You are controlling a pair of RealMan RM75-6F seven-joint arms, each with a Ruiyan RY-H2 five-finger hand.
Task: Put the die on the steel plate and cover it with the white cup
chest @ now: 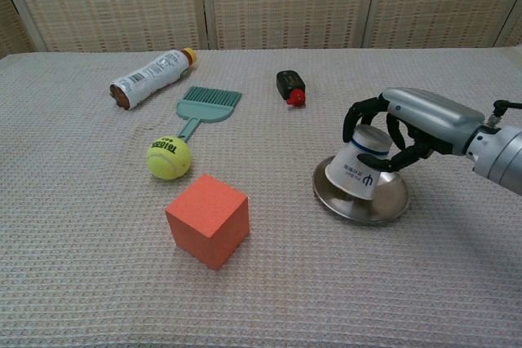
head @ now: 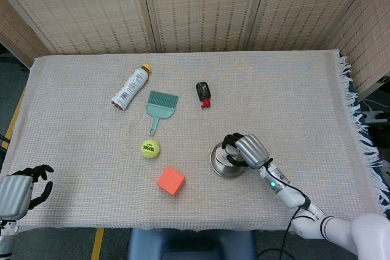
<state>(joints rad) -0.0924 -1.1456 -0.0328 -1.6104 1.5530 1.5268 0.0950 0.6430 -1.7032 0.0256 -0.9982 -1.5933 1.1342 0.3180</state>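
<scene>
The steel plate (chest: pixel 390 204) (head: pixel 218 167) lies right of centre on the cloth. My right hand (chest: pixel 398 126) (head: pixel 244 150) grips the white cup (chest: pixel 360 166), mouth down and a little tilted, low over the plate. The die is hidden under the cup in both views. In the head view the cup is mostly covered by the hand. My left hand (head: pixel 21 188) hangs off the table's front left corner, fingers curled in, holding nothing.
An orange cube (chest: pixel 207 219) sits left of the plate, with a tennis ball (chest: pixel 169 158) behind it. Further back lie a teal brush (chest: pixel 203 107), a white bottle (chest: pixel 150 77) on its side and a small black and red object (chest: pixel 290 86).
</scene>
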